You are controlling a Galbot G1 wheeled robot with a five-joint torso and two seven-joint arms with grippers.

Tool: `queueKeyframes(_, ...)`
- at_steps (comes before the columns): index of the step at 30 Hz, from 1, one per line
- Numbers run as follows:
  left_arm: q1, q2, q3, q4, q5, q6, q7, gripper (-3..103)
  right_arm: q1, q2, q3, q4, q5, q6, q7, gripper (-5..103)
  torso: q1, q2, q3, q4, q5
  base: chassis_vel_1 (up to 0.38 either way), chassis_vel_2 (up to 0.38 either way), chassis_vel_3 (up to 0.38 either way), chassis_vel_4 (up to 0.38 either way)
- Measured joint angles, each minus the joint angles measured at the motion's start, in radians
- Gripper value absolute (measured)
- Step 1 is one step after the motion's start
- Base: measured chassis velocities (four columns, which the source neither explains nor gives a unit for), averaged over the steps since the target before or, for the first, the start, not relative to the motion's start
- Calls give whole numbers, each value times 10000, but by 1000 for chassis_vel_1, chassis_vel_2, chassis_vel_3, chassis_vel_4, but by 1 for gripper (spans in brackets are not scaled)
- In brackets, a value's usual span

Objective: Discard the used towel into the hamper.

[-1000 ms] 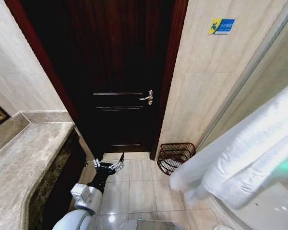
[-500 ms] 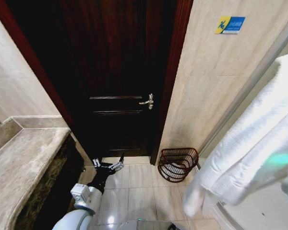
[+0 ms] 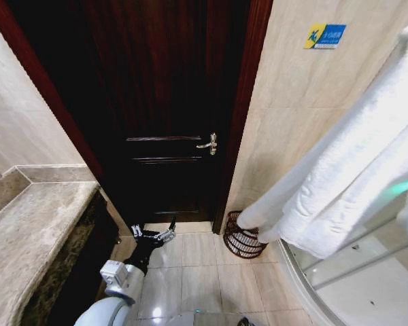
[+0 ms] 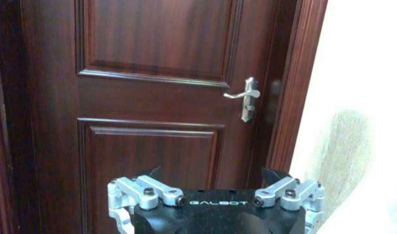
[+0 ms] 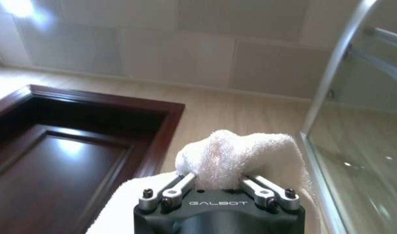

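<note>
One white towel [image 3: 340, 183] hangs pinched in the right gripper [image 5: 217, 181], held high so it can drop; the hamper [image 3: 241, 239] sits on the floor by the door frame. Low down, the left gripper [image 3: 154, 235] idles, jaws spread.

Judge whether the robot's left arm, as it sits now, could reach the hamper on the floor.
Probably yes. The left gripper hangs low over the tiles, open and holding nothing, with bare floor between it and the hamper. The towel, clamped in the right gripper, hangs partly in front of the hamper.

The hanging towel [image 3: 340, 183] hides part of the hamper [image 3: 239, 239] and runs past the picture's edge.
</note>
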Motion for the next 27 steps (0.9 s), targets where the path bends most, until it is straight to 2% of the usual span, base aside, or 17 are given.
queueKeyframes(5,0,0,0,0,0,0,0,100,592,120,-421,-844,-268,197,-230,9,0,0,0,-1,1,0,0,0,0)
queueKeyframes(13,0,1,0,0,0,0,0,100,657,513,-606,-1008,-464,77,-495,9,-1,0,0,-2,-1,0,0,0,0)
queueKeyframes(23,0,1,0,0,0,0,0,100,662,440,-591,-971,-419,53,-553,9,-4,1,-2,-4,-3,-65,55,61,-60)
queueKeyframes(27,0,1,0,0,0,0,0,100,682,297,-572,-955,-360,33,-540,9,7,-3,2,3,4,-117,130,128,-103)
